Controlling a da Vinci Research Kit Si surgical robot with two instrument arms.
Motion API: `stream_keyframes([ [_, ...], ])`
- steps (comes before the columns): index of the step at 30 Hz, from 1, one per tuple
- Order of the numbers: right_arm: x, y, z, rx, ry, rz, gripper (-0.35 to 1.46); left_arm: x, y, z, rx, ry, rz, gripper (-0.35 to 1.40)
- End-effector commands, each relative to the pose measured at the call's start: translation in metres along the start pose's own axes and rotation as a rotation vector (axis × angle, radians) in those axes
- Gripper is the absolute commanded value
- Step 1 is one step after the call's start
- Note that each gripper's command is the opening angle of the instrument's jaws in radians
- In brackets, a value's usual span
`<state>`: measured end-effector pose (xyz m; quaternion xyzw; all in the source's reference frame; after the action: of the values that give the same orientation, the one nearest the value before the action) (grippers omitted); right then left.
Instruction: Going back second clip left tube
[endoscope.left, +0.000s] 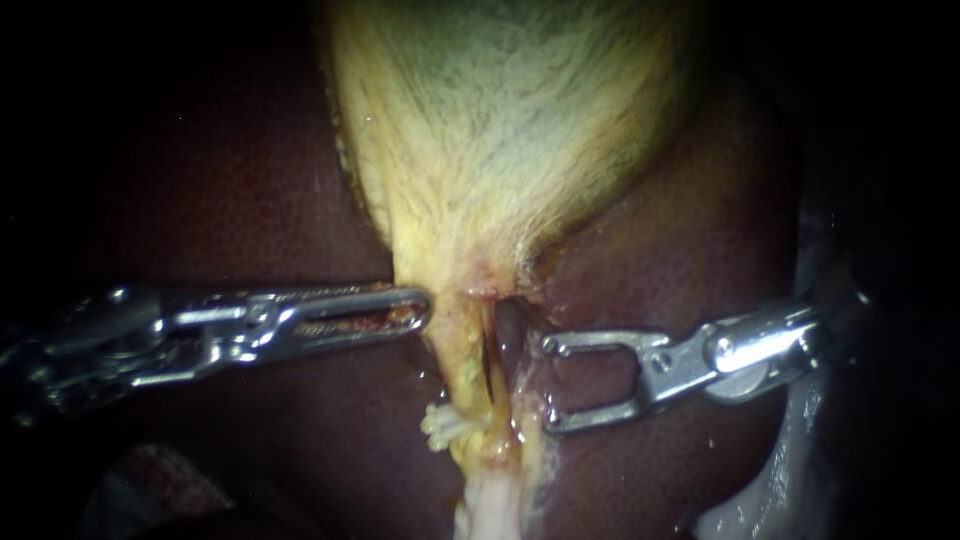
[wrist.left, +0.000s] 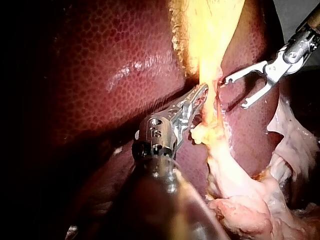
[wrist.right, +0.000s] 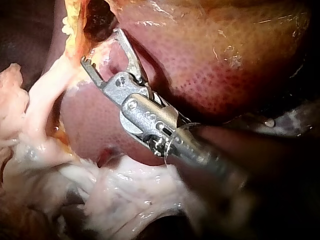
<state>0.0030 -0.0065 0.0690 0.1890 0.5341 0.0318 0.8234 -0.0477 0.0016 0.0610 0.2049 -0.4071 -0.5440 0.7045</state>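
Observation:
The yellow-green gallbladder (endoscope.left: 500, 130) narrows to a neck over the dark red liver (endoscope.left: 250, 200). Below the neck run two strands with a dark slit between them: a yellow left tube (endoscope.left: 462, 365) and a darker right tube (endoscope.left: 508, 345). No clip shows on either. My left instrument (endoscope.left: 420, 312) comes in level; its long slotted jaws lie together and pinch the neck's left edge, as the left wrist view (wrist.left: 202, 92) also shows. My right instrument (endoscope.left: 548, 387) stands just right of the tubes, jaws wide open and holding nothing (wrist.left: 235, 92) (wrist.right: 100, 47).
A pale fatty lump (endoscope.left: 440, 425) hangs on the left tube's left side. Whitish loose tissue (endoscope.left: 490, 505) trails below the tubes and piles up beside my right instrument (wrist.right: 115, 195). Liver lies on both sides of the strands.

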Motion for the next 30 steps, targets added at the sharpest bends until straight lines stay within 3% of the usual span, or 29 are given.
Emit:
stream_keyframes([
  [1, 0.0001, 0.0001, -0.0002, -0.002, -0.002, -0.003, 0.58, 0.0000, 0.0000, 0.0001, -0.001, -0.001, 0.000, -0.27],
  [13, 0.0003, 0.0000, -0.0008, -0.001, -0.002, -0.025, 0.60, 0.0009, 0.0016, 0.0024, -0.008, -0.004, 0.007, -0.27],
  [20, 0.0004, -0.0001, -0.0008, -0.001, -0.002, -0.025, 0.60, 0.0020, 0.0014, 0.0042, -0.015, 0.007, 0.013, -0.25],
  [30, 0.0005, -0.0002, -0.0008, -0.001, -0.002, -0.025, 0.60, 0.0022, 0.0012, 0.0046, -0.015, 0.014, 0.015, -0.25],
])
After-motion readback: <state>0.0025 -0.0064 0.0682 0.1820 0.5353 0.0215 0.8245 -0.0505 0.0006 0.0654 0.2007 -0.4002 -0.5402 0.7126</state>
